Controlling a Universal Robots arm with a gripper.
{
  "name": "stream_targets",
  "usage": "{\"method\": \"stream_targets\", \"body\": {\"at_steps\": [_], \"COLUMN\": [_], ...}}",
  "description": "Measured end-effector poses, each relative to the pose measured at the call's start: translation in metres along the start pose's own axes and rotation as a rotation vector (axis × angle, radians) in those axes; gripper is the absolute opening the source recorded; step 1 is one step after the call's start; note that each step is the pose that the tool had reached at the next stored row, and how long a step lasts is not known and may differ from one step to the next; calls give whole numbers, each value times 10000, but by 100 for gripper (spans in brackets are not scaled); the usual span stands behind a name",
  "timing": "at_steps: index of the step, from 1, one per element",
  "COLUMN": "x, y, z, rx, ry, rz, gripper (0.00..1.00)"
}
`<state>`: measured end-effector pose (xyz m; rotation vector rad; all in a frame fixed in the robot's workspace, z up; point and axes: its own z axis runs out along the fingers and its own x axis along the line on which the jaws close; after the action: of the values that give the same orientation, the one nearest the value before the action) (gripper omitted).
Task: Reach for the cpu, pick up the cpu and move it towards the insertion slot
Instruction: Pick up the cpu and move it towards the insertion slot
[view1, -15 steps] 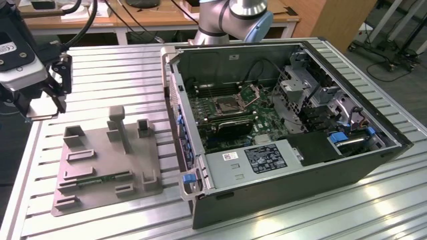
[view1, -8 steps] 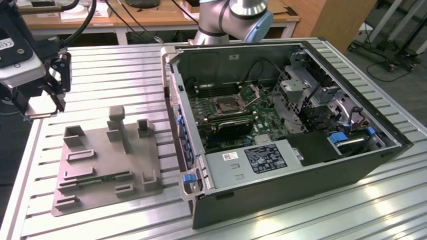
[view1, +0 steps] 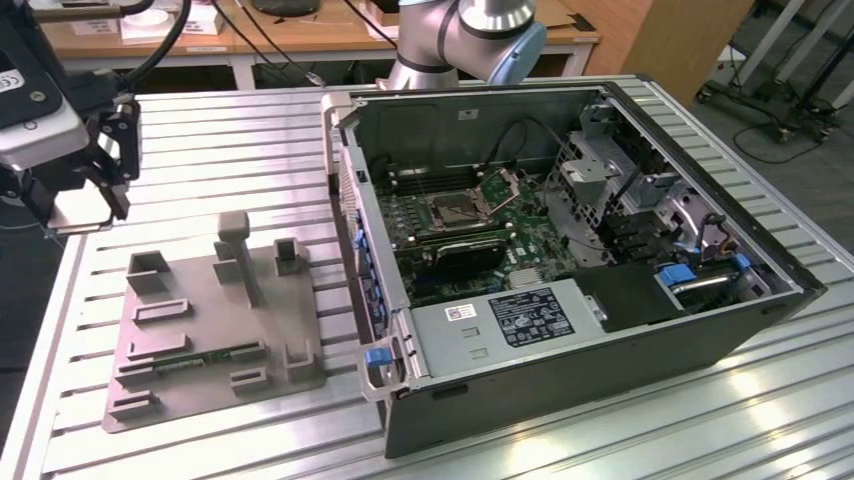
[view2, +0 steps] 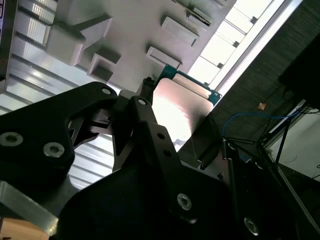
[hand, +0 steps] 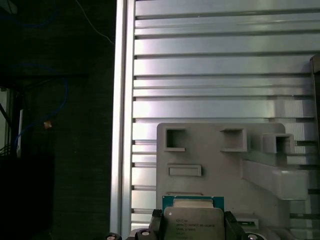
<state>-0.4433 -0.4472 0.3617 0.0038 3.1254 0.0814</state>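
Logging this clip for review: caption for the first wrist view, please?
Gripper holds the cpu by its edges, grey tray and slatted metal table behind.

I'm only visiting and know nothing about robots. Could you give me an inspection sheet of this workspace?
Surface: slatted metal table, carrying a tray and an open computer case.
Job's things: cpu held off the tray, above the table edge on the exterior view's left; insertion slot on the board inside the case, with nothing in it.
Clutter: grey tray with a memory stick lying in it.
Gripper: gripper closed on the cpu's edges.
Cables: thick black cable above the gripper; blue cable off the table.
Surroundings: wooden desk behind the table; arm's base.
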Motion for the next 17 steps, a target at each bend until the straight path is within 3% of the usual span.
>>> {"method": "stream_targets", "body": {"at_steps": [17], "x": [-8], "y": [1], "z": [-17], "rx": [3], "ry": [5], "rz": [0], "gripper": [55]}}
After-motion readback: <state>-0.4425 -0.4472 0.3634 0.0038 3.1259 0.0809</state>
